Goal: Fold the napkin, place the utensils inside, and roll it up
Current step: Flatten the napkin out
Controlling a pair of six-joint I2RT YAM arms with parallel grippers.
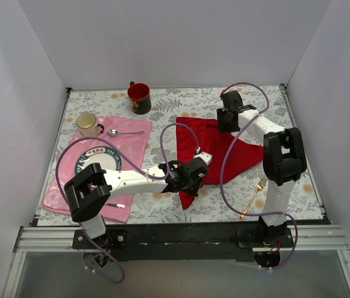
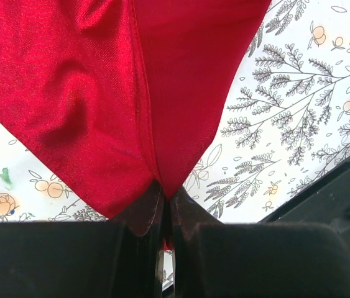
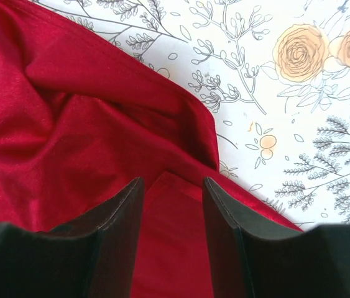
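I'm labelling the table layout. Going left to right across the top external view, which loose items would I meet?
cream mug → silver spoon → dark mug → red napkin

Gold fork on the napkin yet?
No, the gold fork lies on the floral tablecloth near the front edge, apart from the red napkin.
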